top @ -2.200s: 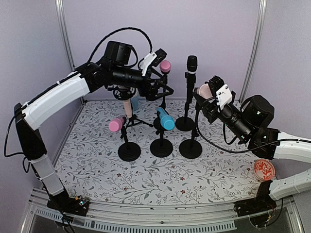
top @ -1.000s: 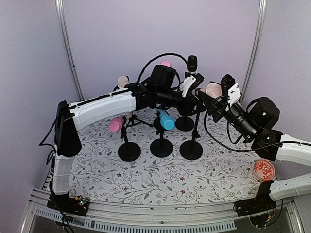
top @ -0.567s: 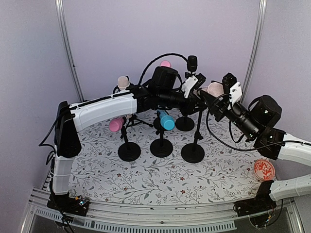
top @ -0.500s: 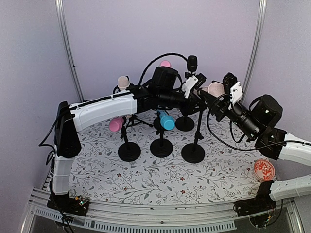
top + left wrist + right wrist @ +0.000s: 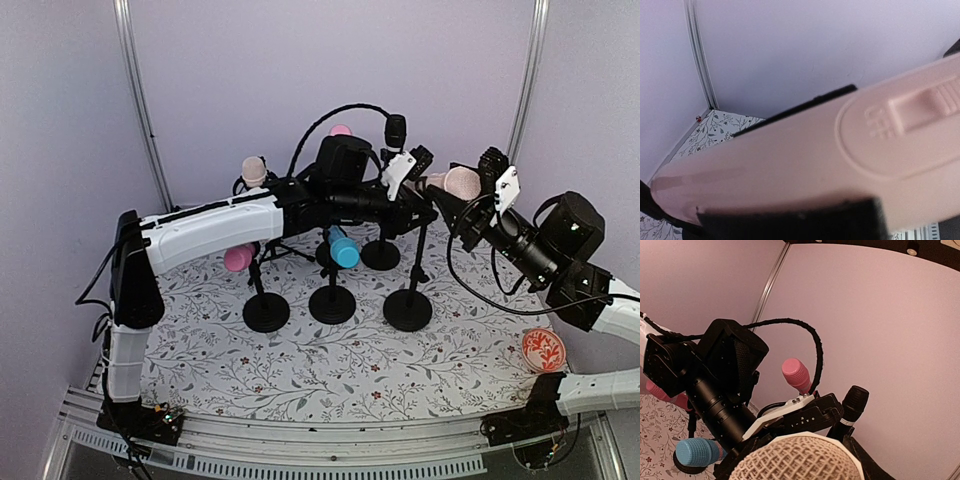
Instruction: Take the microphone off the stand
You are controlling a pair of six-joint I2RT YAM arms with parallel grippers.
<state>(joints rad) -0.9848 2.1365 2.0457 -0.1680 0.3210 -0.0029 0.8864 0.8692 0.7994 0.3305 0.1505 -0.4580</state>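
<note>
While both grippers hold it, the pale pink plastic microphone (image 5: 462,183) sits high over the right half of the flower-patterned table (image 5: 300,375).
On the left, a bright pink microphone (image 5: 240,258) and a sky-blue microphone (image 5: 344,252) rest tilted on dark round-footed stands. The left gripper (image 5: 416,198), its arm stretched across from the left, is pressed together on the pale handle: its wrist camera shows that handle, with an OFF slide switch (image 5: 920,107), wedged between dark finger edges. Below, the black round-based stand (image 5: 408,311) leans, its pole rising toward the handle; I cannot tell whether its clip still grips. The right gripper (image 5: 470,188) pinches the mesh head from the right. A red round patterned disc (image 5: 543,350) lies near the right edge.
</note>
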